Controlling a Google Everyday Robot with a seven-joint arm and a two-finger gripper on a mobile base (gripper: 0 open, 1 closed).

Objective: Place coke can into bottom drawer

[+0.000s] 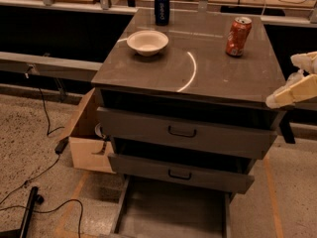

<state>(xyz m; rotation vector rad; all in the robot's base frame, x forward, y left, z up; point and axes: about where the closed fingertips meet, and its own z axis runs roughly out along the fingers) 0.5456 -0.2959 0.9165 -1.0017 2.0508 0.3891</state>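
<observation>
The red-orange coke can (238,36) stands upright on the dark cabinet top (208,76), near its far right corner. The bottom drawer (173,212) is pulled out at the foot of the cabinet, with a flat grey floor and thin side rails; nothing lies in it. My gripper (297,81) reaches in from the right edge of the view, by the cabinet's front right corner, below and to the right of the can and well apart from it. Its pale fingers (292,94) are partly cut off by the frame edge.
A white bowl (147,42) and a dark blue can (162,8) stand on the left half of the cabinet top. Two upper drawers with black handles (182,132) stick out slightly. An open cardboard box (89,138) and cables lie on the floor to the left.
</observation>
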